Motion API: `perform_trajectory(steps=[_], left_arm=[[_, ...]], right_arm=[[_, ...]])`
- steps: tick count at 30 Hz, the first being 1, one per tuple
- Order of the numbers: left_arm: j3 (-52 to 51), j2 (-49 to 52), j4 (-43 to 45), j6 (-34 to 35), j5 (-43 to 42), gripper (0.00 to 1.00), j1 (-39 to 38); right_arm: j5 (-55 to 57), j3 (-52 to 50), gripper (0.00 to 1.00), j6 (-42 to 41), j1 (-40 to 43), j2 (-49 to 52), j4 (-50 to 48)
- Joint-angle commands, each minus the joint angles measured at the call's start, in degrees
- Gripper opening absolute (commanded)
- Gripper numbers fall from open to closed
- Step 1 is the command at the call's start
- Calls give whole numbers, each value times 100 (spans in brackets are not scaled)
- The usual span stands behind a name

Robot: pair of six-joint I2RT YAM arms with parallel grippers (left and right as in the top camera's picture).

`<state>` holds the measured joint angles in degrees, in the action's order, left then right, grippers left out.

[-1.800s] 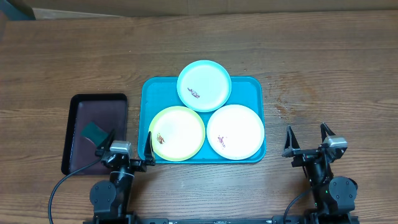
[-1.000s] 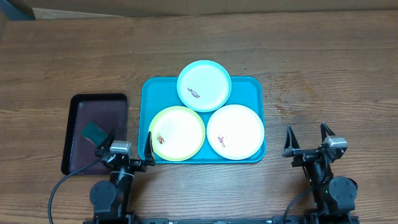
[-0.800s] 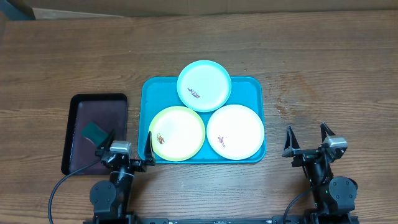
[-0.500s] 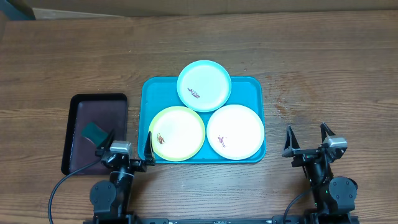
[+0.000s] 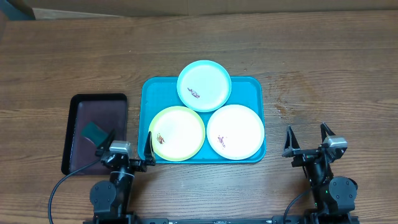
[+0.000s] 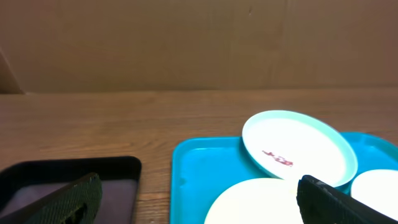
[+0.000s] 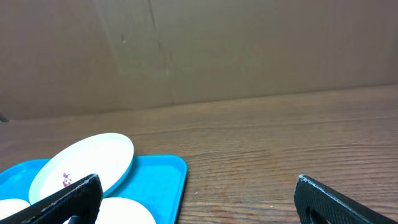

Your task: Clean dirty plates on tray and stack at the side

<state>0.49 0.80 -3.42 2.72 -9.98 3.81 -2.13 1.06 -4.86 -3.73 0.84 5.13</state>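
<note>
On the wooden table (image 5: 323, 68) the blue tray (image 5: 255, 87) lies in the middle, and the three plates rest on it: the light blue plate (image 5: 204, 85) at the far side, the yellow-green plate (image 5: 177, 133) near left, the white plate (image 5: 235, 132) near right. Each one carries a small reddish-brown smear. The left gripper (image 5: 124, 146) waits at the near edge with its jaws wide apart and holding nothing; the right gripper (image 5: 308, 142) is the same, well apart from the tray. A green sponge (image 5: 94, 130) lies in the dark tray (image 5: 99, 102) to the left. No plate is cleaned yet, I judge. To begin well, the left arm should probably take the sponge first, gripping it by the sides. Then the wiping should press flat on the smear, while the other arm steadies the plate's rim so it does not slide.
</note>
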Motion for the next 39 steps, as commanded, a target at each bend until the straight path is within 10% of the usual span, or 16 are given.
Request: perform_trajectory(steps=[1, 14, 22, 31, 39], left_arm=[[-20, -11, 55, 1425, -750, 99, -9], [-20, -11, 553, 6231, -2218, 100, -9], [435, -11, 3333, 4833, -2780, 100, -7], [3397, 741, -1029, 2039, -1456, 100, -7], [6234, 3491, -4592, 887, -590, 100, -9]], right_arm=[[-4, -59, 100, 22, 33, -61, -46], [-4, -59, 100, 20, 33, -61, -46], [-4, -59, 100, 22, 33, -61, -46], [-4, -59, 100, 20, 33, -61, -46], [-4, -59, 100, 20, 33, -61, -46]])
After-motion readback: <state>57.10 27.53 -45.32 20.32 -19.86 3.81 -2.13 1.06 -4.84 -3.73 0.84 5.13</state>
